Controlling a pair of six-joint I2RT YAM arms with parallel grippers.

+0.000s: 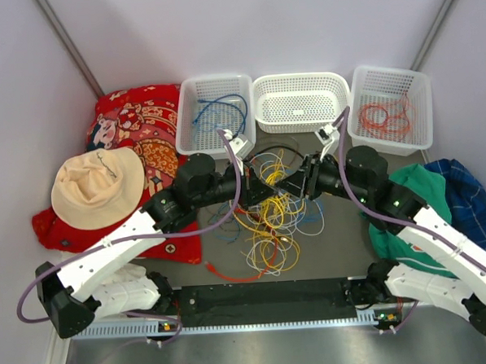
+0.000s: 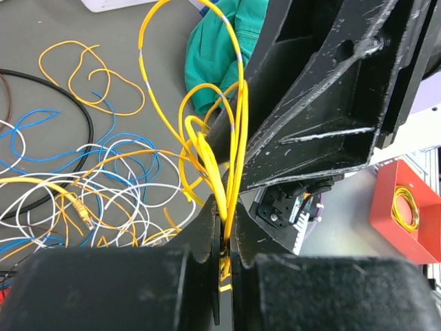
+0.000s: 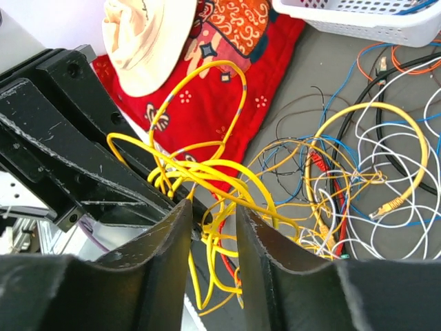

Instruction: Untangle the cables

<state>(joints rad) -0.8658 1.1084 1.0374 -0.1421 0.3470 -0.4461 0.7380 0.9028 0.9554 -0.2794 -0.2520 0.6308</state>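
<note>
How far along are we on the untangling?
Done: a blue cable lies in the left basket, orange cables in the right basket. In hand: the left gripper, jaws shut, pinches a yellow cable; the right gripper straddles yellow strands too, jaws not closed. Left: the mixed pile between the arms is tangled, and the middle basket is empty.
</note>
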